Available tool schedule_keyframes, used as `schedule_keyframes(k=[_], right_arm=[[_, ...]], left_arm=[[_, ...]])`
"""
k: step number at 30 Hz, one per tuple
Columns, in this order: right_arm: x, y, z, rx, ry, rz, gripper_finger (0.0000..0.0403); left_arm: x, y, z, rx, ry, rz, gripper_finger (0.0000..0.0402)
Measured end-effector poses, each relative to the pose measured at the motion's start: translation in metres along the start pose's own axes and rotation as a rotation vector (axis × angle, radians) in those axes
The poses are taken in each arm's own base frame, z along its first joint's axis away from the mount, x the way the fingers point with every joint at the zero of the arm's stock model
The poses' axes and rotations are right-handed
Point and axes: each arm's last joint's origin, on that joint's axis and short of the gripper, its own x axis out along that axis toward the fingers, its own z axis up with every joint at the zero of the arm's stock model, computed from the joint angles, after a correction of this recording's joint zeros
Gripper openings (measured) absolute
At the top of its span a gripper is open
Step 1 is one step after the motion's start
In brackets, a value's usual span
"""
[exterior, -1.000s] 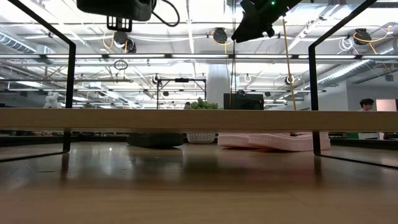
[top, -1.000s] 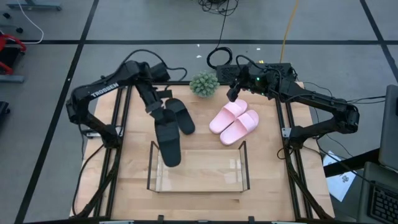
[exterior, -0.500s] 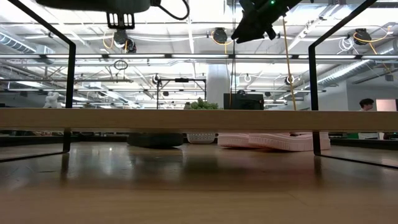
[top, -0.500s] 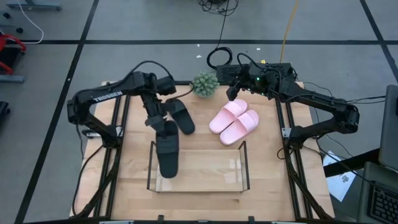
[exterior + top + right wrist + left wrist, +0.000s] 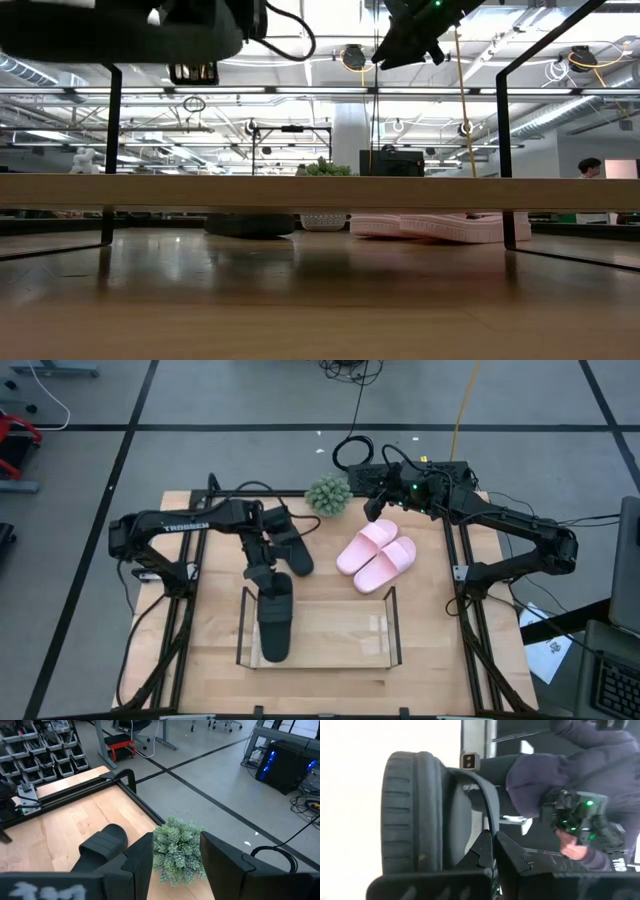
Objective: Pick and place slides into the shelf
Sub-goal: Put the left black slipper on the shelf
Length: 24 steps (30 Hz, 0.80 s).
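My left gripper (image 5: 262, 573) is shut on one black slide (image 5: 274, 625) and holds it above the left part of the clear shelf (image 5: 340, 632); in the low view this slide (image 5: 110, 35) shows high up at the left. The second black slide (image 5: 291, 546) lies sole down on the table beyond the shelf. The pink pair (image 5: 377, 556) lies side by side to its right. My right gripper (image 5: 370, 512) hovers open above the table's far side, between the plant and the pink pair. My left gripper pinches the black slide's wide strap (image 5: 490, 827) between its two fingers (image 5: 520, 862). The slide is lifted clear, lengthwise from far to near, reaching from the gripper toward the table's near edge over the shelf's left part.
A small potted plant (image 5: 327, 494) stands at the far edge, close to my right gripper, and fills the gap between its fingers in the right wrist view (image 5: 177, 847). Black frame rails (image 5: 196, 550) run along both table sides. A person shows in the left wrist view.
My left gripper has moved toward the table's near edge, carrying the black slide from the shelf's far left corner to above its left part. The slide has turned from slanted to lengthwise, far to near. My right arm has kept still.
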Motion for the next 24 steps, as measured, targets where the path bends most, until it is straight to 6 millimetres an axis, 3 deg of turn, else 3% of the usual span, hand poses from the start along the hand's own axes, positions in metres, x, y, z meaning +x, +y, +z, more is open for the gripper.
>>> schedule_keyframes(k=[9, 24], right_arm=[[0.000, 0.000, 0.000, 0.000, 0.000, 0.000, 0.0153], [0.000, 0.000, 0.000, 0.000, 0.000, 0.002, 0.0153]], left_arm=[[0.018, 0.019, -0.006, -0.045, 0.026, -0.061, 0.0000], [0.028, 0.037, -0.016, -0.080, 0.045, -0.055, 0.0000]])
